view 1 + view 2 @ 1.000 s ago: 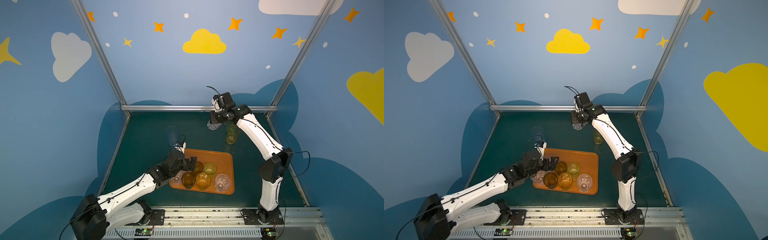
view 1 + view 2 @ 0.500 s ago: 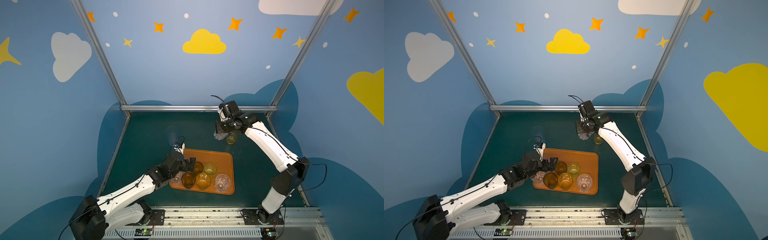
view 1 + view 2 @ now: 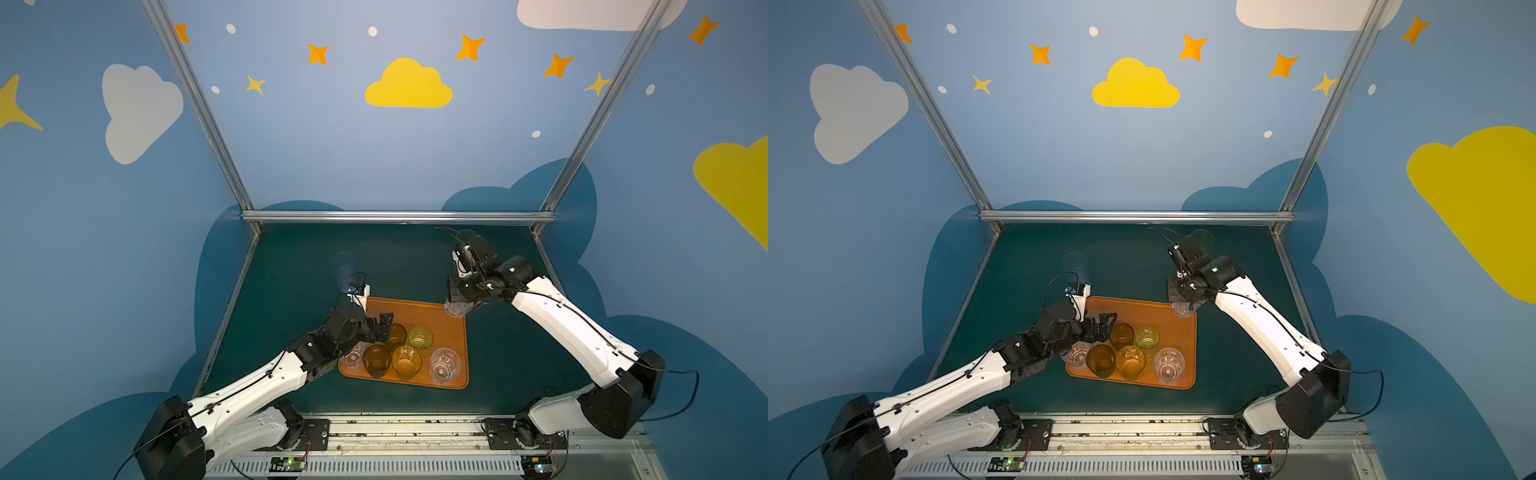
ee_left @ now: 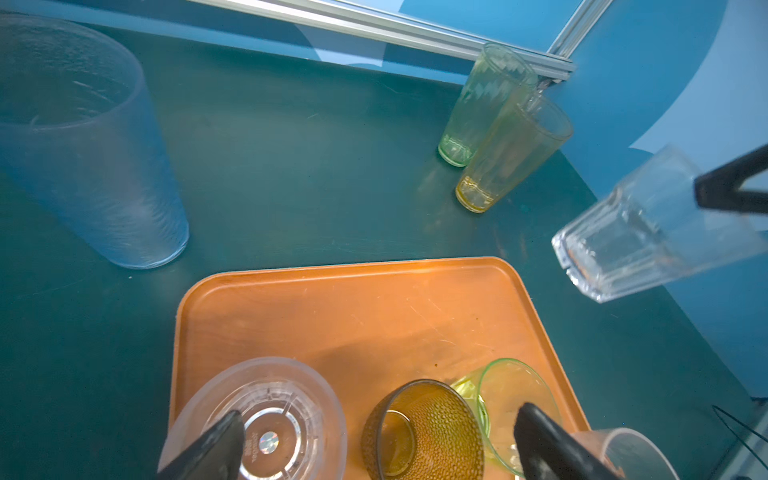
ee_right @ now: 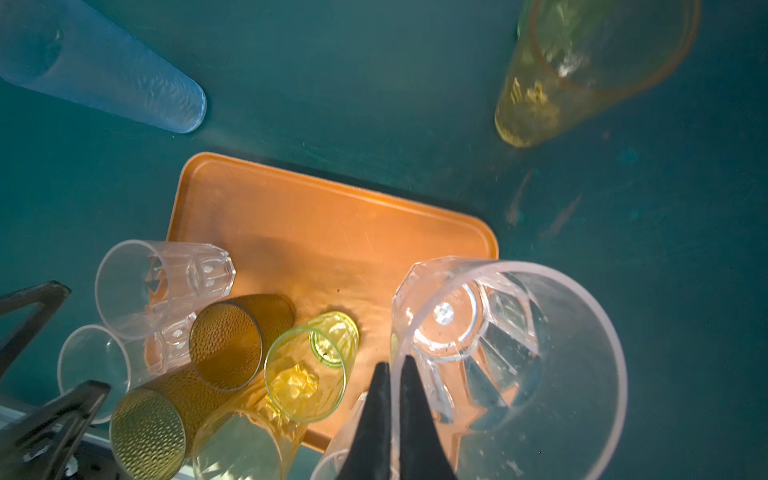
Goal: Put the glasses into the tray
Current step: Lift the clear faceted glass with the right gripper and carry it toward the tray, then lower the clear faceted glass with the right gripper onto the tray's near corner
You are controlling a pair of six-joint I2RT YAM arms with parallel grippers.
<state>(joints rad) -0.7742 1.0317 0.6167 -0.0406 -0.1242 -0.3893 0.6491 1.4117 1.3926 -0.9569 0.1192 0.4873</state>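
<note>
Now | right pincer (image 5: 395, 368): clamped on clear faceted tumbler (image 5: 507, 357) rim, above tray (image 5: 316, 216) corner, lower right of frame | left pincer (image 3: 380, 326): open, empty | advice: lower vertically onto bare tray floor, clear of green tumbler (image 5: 307, 374), then release.

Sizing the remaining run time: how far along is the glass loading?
Done: six or seven glasses stand in the tray. In hand: right gripper shut on a clear glass over the tray's far corner; left gripper open, empty. To go: one green and one yellow tumbler and the frosted tumbler, on the table.
</note>
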